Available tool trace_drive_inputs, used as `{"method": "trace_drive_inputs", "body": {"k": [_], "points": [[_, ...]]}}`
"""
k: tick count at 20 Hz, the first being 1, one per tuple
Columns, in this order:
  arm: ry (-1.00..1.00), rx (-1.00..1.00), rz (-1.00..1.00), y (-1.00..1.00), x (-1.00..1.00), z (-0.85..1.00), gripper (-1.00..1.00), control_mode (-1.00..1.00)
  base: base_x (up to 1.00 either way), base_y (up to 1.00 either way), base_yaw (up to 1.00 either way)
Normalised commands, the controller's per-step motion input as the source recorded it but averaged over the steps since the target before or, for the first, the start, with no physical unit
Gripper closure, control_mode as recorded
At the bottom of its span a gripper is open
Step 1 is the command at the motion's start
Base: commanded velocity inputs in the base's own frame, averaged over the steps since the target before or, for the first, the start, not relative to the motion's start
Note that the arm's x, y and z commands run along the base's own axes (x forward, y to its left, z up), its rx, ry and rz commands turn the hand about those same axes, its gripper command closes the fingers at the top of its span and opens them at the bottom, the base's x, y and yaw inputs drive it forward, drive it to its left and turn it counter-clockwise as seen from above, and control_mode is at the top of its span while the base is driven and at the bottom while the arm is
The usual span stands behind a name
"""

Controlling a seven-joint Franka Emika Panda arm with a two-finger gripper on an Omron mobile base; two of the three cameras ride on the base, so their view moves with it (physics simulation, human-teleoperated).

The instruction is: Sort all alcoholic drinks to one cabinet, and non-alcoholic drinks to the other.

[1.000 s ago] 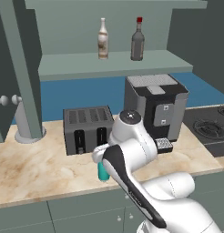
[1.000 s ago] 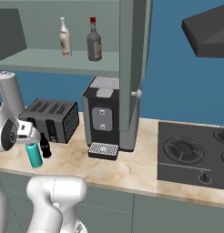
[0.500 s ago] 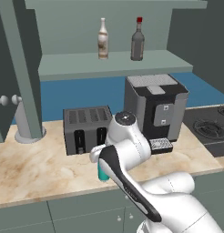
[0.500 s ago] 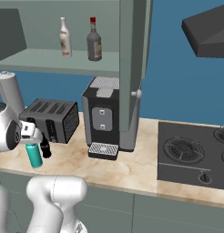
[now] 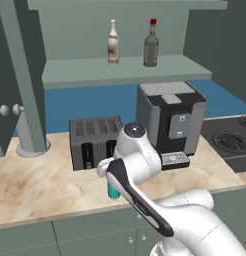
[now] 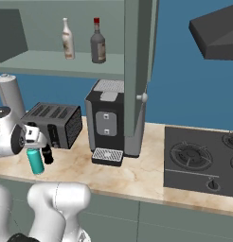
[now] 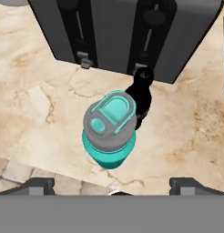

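The arm (image 5: pixel 137 167) has been swung a little further over the counter (image 5: pixel 40 185) in the last second, so that the hand is now carried lower and more squarely above the drinks standing in front of the toaster (image 5: pixel 95 141). The coffee machine (image 5: pixel 170 120) and the stove (image 6: pixel 203 158) are left as they were. On the open shelf (image 5: pixel 120 70) the cream bottle (image 5: pixel 113 43) and the red-capped grey bottle (image 5: pixel 151 45) are seen upright, near each other, so the alcoholic half appears settled. The teal flask (image 7: pixel 110 129) is framed directly below the gripper (image 7: pixel 112 184), whose jaws are held wide apart with nothing between them. The small black bottle (image 7: pixel 142 91) is touching or just behind the flask. A descent onto the flask is judged to be the step in hand
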Motion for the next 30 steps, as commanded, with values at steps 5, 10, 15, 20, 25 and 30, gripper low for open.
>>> {"method": "trace_drive_inputs", "body": {"k": [5, 10, 15, 20, 25, 30], "points": [[-0.03, 0.00, 0.00, 0.04, 0.06, -0.15, -1.00, -1.00, 0.00, 0.00, 0.00], [-0.05, 0.00, 0.00, 0.09, 0.00, -0.21, -1.00, -1.00, 0.00, 0.00, 0.00], [-0.04, 0.00, 0.00, 0.02, 0.01, -0.10, -1.00, -1.00, 0.00, 0.00, 0.00], [-0.02, 0.00, -0.01, 0.00, 0.04, -0.03, -1.00, -1.00, 0.00, 0.00, 0.00], [0.00, 0.00, -0.01, 0.00, 0.08, 0.00, -1.00, -1.00, 0.00, 0.00, 0.00], [0.00, 0.00, -0.01, 0.01, 0.11, 0.00, -1.00, -1.00, 0.00, 0.00, 0.00]]}}
